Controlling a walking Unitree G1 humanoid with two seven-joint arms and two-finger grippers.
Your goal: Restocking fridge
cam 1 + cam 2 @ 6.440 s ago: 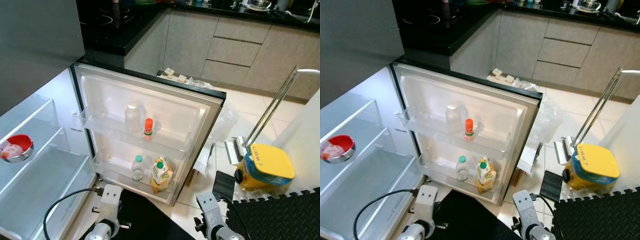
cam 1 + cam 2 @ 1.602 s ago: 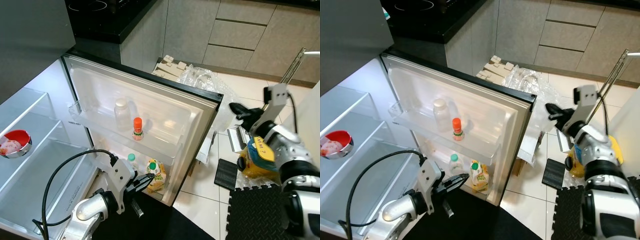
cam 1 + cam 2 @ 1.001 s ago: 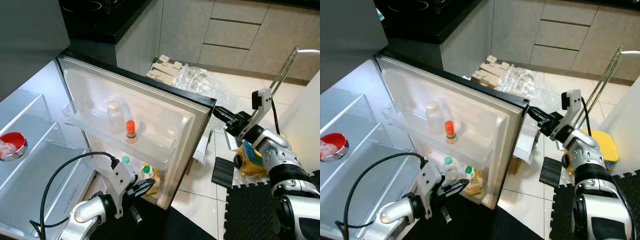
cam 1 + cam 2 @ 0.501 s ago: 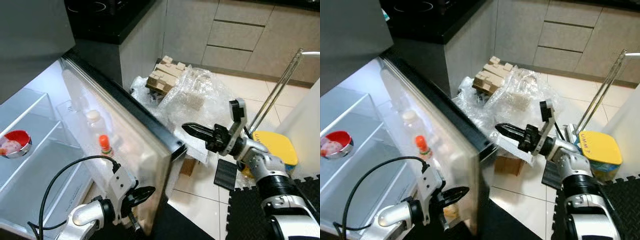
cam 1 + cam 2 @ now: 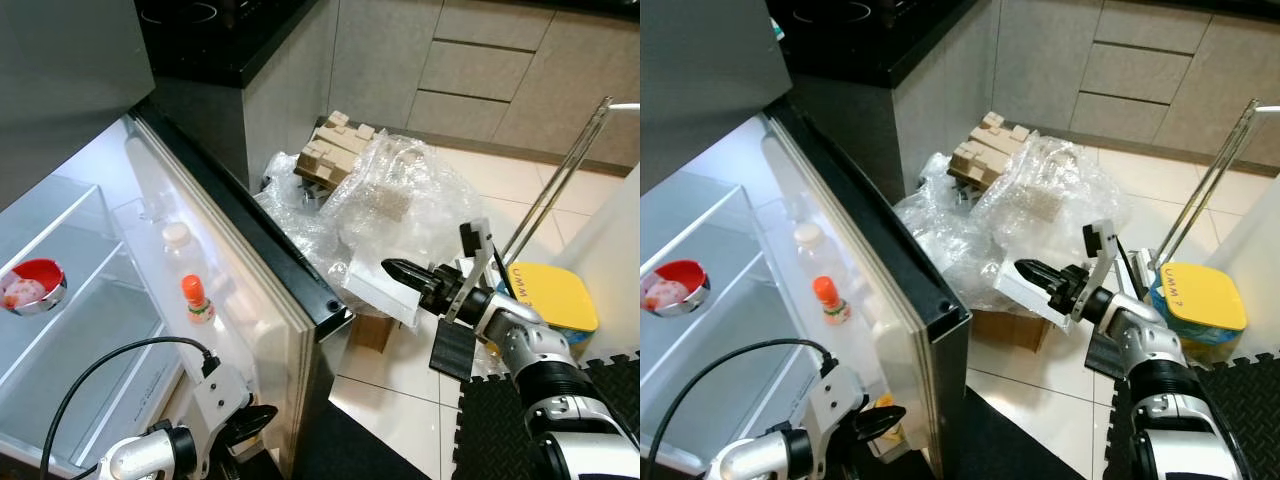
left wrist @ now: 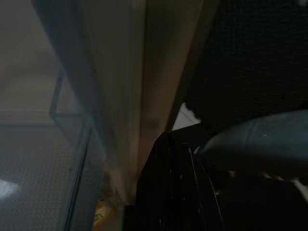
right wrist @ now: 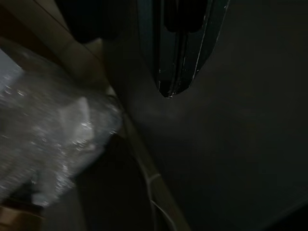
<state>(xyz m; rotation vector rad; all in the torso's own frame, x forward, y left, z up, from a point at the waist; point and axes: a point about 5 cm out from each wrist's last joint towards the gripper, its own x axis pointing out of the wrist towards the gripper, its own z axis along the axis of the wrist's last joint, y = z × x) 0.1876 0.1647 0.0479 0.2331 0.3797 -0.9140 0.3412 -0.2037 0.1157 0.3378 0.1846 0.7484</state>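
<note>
The fridge door [image 5: 262, 265] stands half open, and on its inner shelf a small bottle with an orange cap [image 5: 196, 299] stands beside a clear bottle [image 5: 178, 243]. The right tool [image 5: 392, 270], its fingers pressed together and holding nothing, points at the door's outer side near the bubble wrap [image 5: 400, 205]. The left tool [image 5: 878, 418], also narrow and empty, is low at the door's bottom edge; a red bowl [image 5: 32, 290] sits on a fridge shelf.

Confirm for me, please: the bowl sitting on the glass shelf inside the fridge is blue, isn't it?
Not quite: the bowl on the glass shelf inside the fridge is red, not blue. The left eye view shows it at the far left of the open compartment.
</note>
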